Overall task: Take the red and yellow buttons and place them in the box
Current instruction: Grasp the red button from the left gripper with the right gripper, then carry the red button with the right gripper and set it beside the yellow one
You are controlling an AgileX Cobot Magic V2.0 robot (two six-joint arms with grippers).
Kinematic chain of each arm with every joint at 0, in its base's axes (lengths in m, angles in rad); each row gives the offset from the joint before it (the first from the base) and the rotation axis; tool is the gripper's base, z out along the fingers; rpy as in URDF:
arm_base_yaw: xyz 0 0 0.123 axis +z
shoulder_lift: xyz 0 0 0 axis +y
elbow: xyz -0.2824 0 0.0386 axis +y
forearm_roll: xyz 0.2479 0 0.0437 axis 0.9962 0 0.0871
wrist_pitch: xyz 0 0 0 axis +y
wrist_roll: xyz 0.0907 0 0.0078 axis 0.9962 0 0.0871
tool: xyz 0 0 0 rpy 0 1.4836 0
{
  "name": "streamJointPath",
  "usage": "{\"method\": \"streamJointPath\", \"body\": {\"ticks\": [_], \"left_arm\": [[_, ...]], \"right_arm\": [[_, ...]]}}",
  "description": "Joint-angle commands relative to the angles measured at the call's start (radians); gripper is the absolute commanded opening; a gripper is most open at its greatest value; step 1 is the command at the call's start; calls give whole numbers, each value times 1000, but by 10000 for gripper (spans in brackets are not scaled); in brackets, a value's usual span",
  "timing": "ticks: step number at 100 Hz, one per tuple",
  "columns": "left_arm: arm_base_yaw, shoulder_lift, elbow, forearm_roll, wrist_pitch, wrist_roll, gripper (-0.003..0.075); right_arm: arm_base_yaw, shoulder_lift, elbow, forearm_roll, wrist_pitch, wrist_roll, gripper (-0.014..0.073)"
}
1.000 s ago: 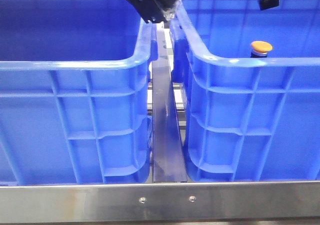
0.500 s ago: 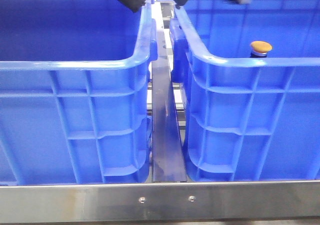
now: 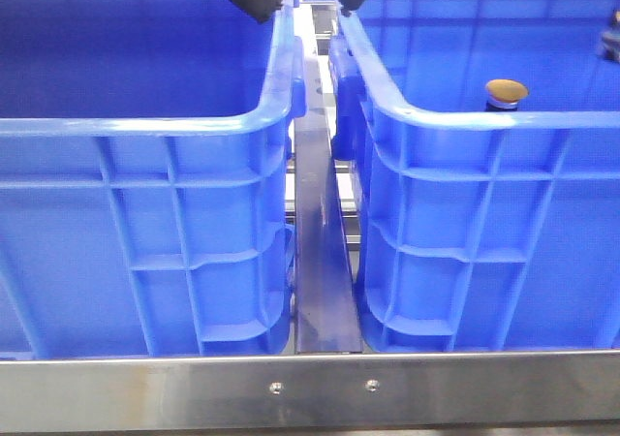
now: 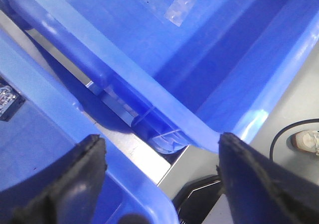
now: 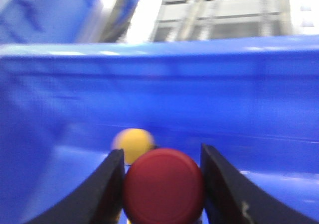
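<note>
While two deep blue crates fill the front view side by side, with a metal rail point(image 3: 320, 252) running between them, we see the task's things gathered on the right side. Our right gripper point(image 5: 162, 184) has its dark fingers point(image 5: 107, 189) closed narrowly around the red button point(image 5: 163, 186), whose round domed cap faces the wrist camera and fills the gap between them. Just beyond it, seemingly lower and resting on the crate floor near the far wall, sits the yellow button point(image 5: 132, 143); the view is blurred, so we cannot tell how far apart the two are. From the front, the yellow button point(image 3: 507, 92) shows only as an orange-yellow cap poking above the near rim of the right crate point(image 3: 484, 223), standing upright, and the right gripper shows only as a dark sliver at the frame's right edge. Our left gripper point(image 4: 159, 184) hangs with its padded fingers point(image 4: 79, 179) spread wide and holding nothing, above the gap between the left crate point(image 3: 145, 213) and the right crate. We judge the right arm is the nearer to both buttons. The crate walls rise high on every side, so any move out must go upward first; open room lies above the rims, while the narrow gap between the crates offers none.
</note>
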Motion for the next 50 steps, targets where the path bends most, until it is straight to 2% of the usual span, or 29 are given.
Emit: {"method": "streamJointPath", "body": {"ticks": [1, 11, 31, 37, 50], "left_arm": [[-6, -37, -29, -17, -66, -2, 460], [-6, -37, -29, -17, -75, -2, 460], [-6, -37, -29, -17, -107, -2, 460], [-6, -37, -29, -17, -117, -2, 460], [-6, -37, -29, -17, -128, -2, 460]], "right_arm": [[-6, 8, -35, 87, -50, -77, 216], [-6, 46, -35, 243, -78, -200, 216], [-6, 143, -35, 598, -44, -572, 216], [-6, 169, -43, 597, 0, -629, 216], [-6, 232, -61, 597, 53, -639, 216]]}}
